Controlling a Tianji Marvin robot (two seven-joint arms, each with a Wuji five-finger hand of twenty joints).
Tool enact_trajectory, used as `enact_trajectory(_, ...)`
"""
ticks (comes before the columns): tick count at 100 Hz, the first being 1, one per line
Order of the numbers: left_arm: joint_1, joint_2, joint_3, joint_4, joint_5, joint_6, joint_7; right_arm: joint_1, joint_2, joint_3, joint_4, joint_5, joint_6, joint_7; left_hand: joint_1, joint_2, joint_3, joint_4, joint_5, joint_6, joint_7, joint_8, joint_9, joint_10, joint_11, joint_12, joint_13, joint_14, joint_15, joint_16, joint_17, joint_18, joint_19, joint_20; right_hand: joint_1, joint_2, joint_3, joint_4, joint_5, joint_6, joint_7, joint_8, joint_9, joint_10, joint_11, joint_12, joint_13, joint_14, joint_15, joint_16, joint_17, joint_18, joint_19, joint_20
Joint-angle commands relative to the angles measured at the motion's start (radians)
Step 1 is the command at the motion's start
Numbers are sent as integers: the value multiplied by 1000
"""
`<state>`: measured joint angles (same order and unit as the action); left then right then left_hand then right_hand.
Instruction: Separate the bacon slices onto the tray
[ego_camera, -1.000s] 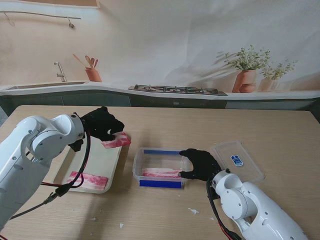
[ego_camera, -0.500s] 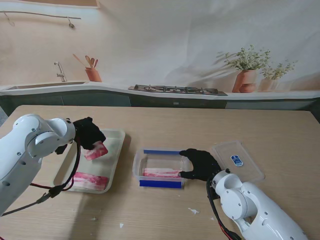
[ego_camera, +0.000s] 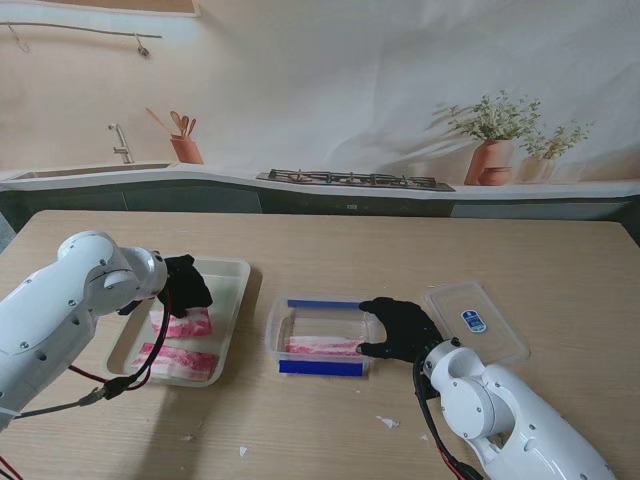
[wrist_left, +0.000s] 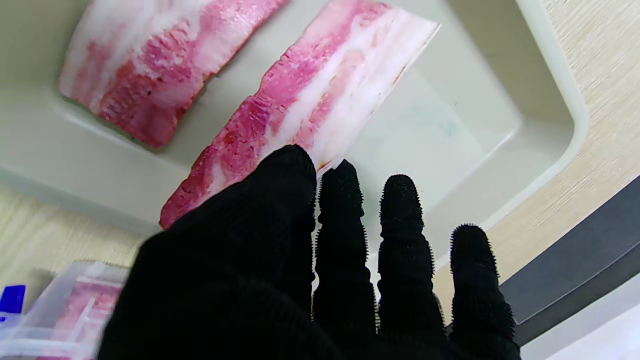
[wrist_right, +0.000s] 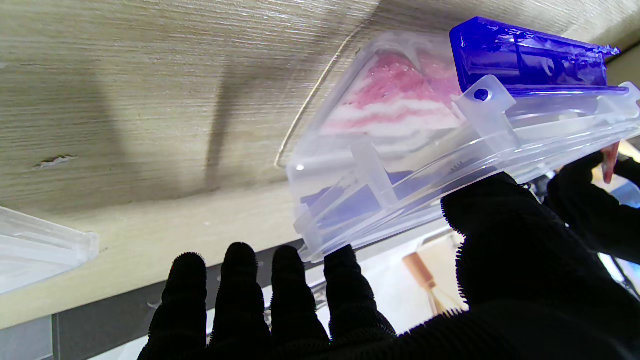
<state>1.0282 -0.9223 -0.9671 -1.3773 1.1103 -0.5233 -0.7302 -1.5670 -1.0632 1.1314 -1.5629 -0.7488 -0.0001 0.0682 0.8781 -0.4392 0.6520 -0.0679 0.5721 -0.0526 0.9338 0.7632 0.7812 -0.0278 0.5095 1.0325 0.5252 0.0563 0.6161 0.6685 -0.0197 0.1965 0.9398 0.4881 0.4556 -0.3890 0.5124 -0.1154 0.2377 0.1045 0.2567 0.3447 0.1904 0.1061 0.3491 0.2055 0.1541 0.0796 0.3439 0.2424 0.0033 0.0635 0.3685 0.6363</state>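
Observation:
My left hand (ego_camera: 185, 283), in a black glove, hovers over the white tray (ego_camera: 232, 268). Thumb and forefinger pinch one long edge of a bacon slice (ego_camera: 187, 324); the rest of that slice (wrist_left: 320, 85) slopes down onto the tray floor. A second slice (ego_camera: 178, 360) lies flat in the tray, nearer to me (wrist_left: 155, 60). To the right stands a clear plastic container (ego_camera: 320, 335) with blue clips, holding more bacon (ego_camera: 322, 346). My right hand (ego_camera: 400, 328) grips its right end wall, thumb on the rim (wrist_right: 500, 280).
The container's clear lid (ego_camera: 475, 320) lies on the table right of my right hand. Small white scraps (ego_camera: 387, 422) sit on the wood nearer to me. A black cable hangs from my left arm beside the tray.
My left hand has carried the bacon slice down into the tray, where it now touches the floor. The right hand and container have not moved.

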Motion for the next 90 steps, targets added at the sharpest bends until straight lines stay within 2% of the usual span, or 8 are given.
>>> enact_trajectory(1,-8,0,15,10,20,-23,-6,-8,-7,-2,-5,-1,3,14,2,19,6,40,-7,-55,61,12,-9,-42,-6,6,-10,-18,-12,-13,-21,-12,-15,-8,9,19,-1,24,-23,20,2,-6,-12,-36,4,0,-23,-30,3,5,-4,2,-27,24)
enact_trajectory(17,-22,1,56,44,51,-46,44,-7,-7,-4,-3,1,4,15,-12,14,11,37,-7,-72,63,2,-4,-54,-9,-4,-8,-29,-10,-15,-22,-10,-13,-7,10,20,-2,24,-23,20,2,-6,-12,-36,5,0,-23,-30,3,5,-4,2,-27,24)
enact_trajectory(37,-23,-1,84,69,38,-6,63,-7,-7,-4,-4,0,8,15,-17,9,11,28,-1,-54,68,-20,7,-40,-4,-11,1,-14,-1,-15,-29,3,-15,-6,10,23,-3,25,-22,19,2,-6,-12,-36,5,0,-24,-31,3,5,-6,0,-28,24)
enact_trajectory(51,-16,-4,86,78,37,25,80,-7,-7,-3,-3,-1,6,14,-52,-18,31,19,7,-12,56,-101,12,-11,-11,-31,10,12,2,-18,-28,28,-24,0,10,23,-6,25,-23,19,2,-6,-12,-37,5,0,-24,-30,2,5,-6,1,-28,25)
enact_trajectory(55,-14,-4,85,76,36,34,74,-7,-7,-3,-3,-1,6,14,-64,-18,23,19,-3,15,17,-157,-37,5,29,-84,-3,18,-7,-22,-33,29,-35,1,10,24,-6,25,-23,18,2,-6,-12,-36,5,0,-24,-31,2,5,-6,1,-28,25)
enact_trajectory(66,-8,-3,80,67,44,43,55,-8,-7,-3,-3,0,7,13,-143,-15,44,39,-26,76,-110,-252,-168,31,126,-275,-41,34,-28,-20,-41,37,-52,7,11,25,-7,25,-22,18,2,-6,-12,-37,5,0,-24,-31,2,5,-7,1,-28,25)
enact_trajectory(81,7,-4,56,48,67,45,38,-7,-7,-4,-1,0,6,13,-290,102,36,134,-47,161,-362,-357,-291,58,67,-439,-105,46,-60,-28,-49,39,-67,12,11,26,-9,25,-23,18,1,-6,-12,-37,4,0,-24,-30,2,5,-7,1,-28,25)
enact_trajectory(90,21,-5,33,32,82,48,29,-6,-7,-5,-1,0,7,14,-309,111,-20,130,-110,196,-473,-422,-377,89,6,-508,-159,51,-90,-42,-52,39,-75,16,12,25,-9,25,-23,18,1,-6,-12,-36,4,0,-25,-30,2,5,-7,1,-28,25)
